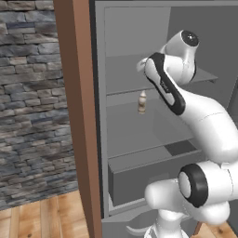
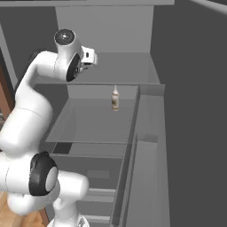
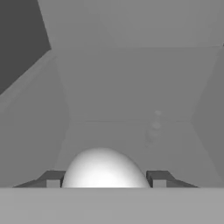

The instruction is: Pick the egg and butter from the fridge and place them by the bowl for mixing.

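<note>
One fridge (image 1: 135, 116) stands open, grey inside, flat shelves stacked over a boxy drawer (image 1: 139, 179) at 6 o'clock. Brown door frame (image 1: 76, 116) runs up at 9 o'clock in the left base view, stone wall (image 1: 28, 93) beyond it. Arm (image 1: 200, 121) reaches in over the upper shelf (image 2: 119, 71). Small bottle (image 2: 115, 98) stands upright on the middle shelf, well apart from the arm, at 12 o'clock of that shelf's back edge. Gripper (image 3: 105, 178) in the hand view: two dark fingertips (image 3: 52, 178) flank the egg (image 3: 105, 168), touching its sides at 9 and 3 o'clock; jaws clamp the egg. Egg sits at 6 o'clock, white, rounded.
</note>
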Robot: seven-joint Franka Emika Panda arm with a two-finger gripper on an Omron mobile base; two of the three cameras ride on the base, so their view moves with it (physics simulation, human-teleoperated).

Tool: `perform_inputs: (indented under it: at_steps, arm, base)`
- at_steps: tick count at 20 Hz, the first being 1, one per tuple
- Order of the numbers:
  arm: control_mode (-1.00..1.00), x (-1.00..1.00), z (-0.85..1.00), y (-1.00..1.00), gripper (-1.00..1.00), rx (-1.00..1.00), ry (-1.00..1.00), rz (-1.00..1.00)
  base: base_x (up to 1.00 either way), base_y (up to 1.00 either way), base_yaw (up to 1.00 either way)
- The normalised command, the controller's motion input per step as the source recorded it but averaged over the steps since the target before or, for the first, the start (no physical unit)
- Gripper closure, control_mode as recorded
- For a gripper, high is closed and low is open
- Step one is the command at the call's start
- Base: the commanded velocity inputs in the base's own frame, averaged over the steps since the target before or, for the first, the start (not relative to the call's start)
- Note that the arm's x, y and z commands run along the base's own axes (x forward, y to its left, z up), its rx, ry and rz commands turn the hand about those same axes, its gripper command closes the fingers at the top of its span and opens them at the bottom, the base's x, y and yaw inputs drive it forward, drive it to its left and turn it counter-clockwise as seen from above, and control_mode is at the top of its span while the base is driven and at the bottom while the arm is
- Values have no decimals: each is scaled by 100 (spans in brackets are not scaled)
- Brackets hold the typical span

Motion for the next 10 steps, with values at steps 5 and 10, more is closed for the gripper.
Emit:
perform_inputs:
  at_steps: [5,10]
  arm:
    - [-100,-82,3,-6,100,-8,-23,0]
    - [-100,-77,5,-4,100,-3,-13,-2]
  base:
    - [0,0,0]
    - [0,0,0]
